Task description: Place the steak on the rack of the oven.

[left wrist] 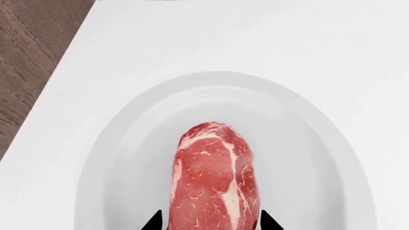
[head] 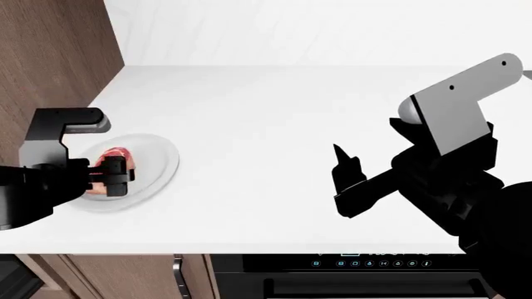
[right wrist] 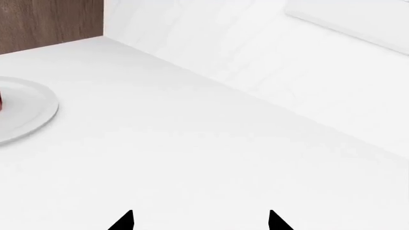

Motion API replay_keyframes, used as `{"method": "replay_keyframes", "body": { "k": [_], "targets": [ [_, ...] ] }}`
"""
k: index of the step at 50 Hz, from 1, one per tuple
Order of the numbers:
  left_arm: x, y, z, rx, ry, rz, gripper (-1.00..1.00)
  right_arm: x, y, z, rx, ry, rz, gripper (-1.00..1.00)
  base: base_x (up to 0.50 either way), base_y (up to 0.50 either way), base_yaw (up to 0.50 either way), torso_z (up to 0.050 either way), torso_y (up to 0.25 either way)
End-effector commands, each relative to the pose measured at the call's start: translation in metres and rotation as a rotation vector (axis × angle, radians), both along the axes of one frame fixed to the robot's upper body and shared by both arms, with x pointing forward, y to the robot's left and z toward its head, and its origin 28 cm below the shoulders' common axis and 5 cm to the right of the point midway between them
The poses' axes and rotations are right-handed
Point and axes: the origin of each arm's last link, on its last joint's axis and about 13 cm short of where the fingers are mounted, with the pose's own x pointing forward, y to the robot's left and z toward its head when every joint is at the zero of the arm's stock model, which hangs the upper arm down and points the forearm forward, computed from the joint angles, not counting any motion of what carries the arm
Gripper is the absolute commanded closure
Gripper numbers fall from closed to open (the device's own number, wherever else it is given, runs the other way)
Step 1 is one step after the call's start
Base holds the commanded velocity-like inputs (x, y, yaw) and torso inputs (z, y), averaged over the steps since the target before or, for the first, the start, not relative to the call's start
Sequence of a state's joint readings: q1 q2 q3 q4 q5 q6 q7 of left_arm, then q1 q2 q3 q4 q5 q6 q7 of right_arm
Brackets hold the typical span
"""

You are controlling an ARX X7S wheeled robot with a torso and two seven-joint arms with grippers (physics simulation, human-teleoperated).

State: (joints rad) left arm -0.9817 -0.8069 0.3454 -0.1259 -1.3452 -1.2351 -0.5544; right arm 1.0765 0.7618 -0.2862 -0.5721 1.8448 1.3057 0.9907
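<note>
A white countertop (head: 275,124) carries a round white plate (head: 158,156) near its left end

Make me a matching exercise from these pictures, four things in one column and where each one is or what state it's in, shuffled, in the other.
Things:
1. steak
2. plate
3. left end effector
4. right end effector

Places or states:
A. open over bare white counter
B. fingertips either side of the meat
C. lying on the white dish
D. on the counter near the wood panel

Pairs: 1-C, 2-D, 3-B, 4-A
</note>
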Motion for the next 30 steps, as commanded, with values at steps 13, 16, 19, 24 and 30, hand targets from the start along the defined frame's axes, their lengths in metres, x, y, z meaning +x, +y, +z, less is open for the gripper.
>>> {"method": "replay_keyframes", "body": {
  "k": [13, 16, 19, 24, 30],
  "targets": [
    [-0.001, -0.003, 0.004, 0.004, -0.032, -0.011, 1.00, 0.001, 0.000, 0.000, -0.008, -0.003, -0.002, -1.00, 0.00, 0.00, 0.00, 0.000, 0.000],
    [-0.004, -0.004, 0.009, 0.024, -0.048, -0.020, 1.00, 0.000, -0.001, -0.001, -0.003, -0.002, -0.002, -1.00, 0.00, 0.00, 0.00, 0.000, 0.000],
    [-0.004, -0.005, 0.012, 0.027, -0.059, -0.024, 1.00, 0.000, 0.000, -0.001, -0.001, -0.005, 0.001, -1.00, 0.00, 0.00, 0.00, 0.000, 0.000],
    [-0.010, -0.008, 0.024, 0.037, -0.106, -0.039, 1.00, 0.000, -0.001, -0.001, 0.003, -0.010, 0.002, -1.00, 0.00, 0.00, 0.00, 0.000, 0.000],
    [-0.015, -0.012, 0.028, 0.047, -0.137, -0.052, 1.00, -0.001, -0.001, -0.003, 0.010, -0.013, 0.007, -1.00, 0.00, 0.00, 0.00, 0.000, 0.002]
  ]
}}
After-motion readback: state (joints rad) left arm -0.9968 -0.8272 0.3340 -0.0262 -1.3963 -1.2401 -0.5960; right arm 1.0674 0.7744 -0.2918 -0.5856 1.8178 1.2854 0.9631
